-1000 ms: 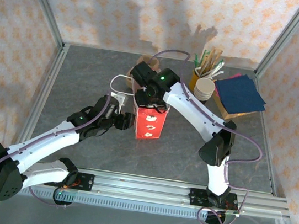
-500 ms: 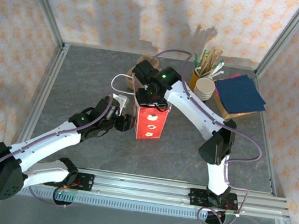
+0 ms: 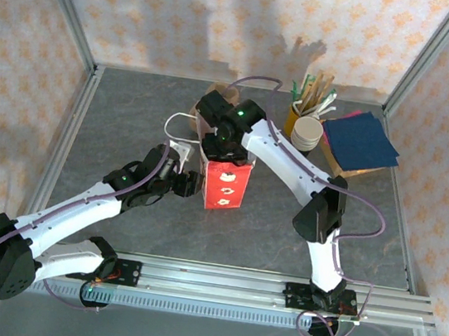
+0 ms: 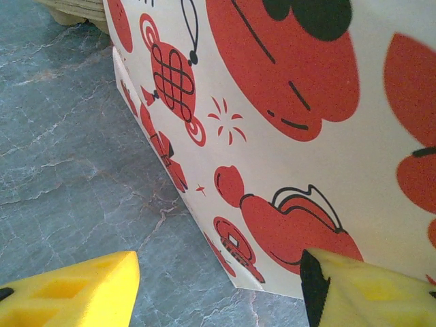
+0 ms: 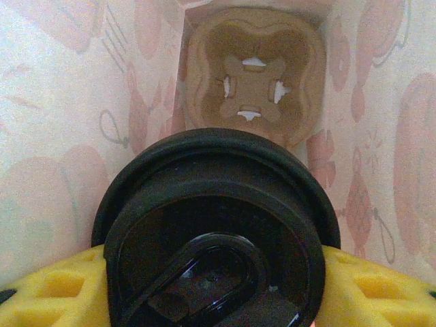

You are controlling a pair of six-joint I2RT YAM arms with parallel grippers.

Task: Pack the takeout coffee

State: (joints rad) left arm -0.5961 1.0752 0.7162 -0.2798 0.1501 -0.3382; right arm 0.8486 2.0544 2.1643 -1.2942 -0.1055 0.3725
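The right pincer (image 5: 218, 293) holds the coffee (image 5: 214, 225), yellow pads either side of its black lid, inside the bag (image 3: 226, 187) above a cardboard carrier (image 5: 253, 75) on the bag's floor. The left pincer (image 4: 218, 272) stands wide, its fingers at the bag's left side, well above the desk. The bag stands upright mid-desk (image 3: 131, 121), a grey marbled surface. Near the far right corner are cups (image 3: 306, 133), a pot of sticks (image 3: 304, 104) and blue napkins (image 3: 360, 142). Patterned walls (image 3: 188, 12) enclose the desk.

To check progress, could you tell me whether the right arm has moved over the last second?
Yes: the right arm shifted slightly left against the unmoved red bag.
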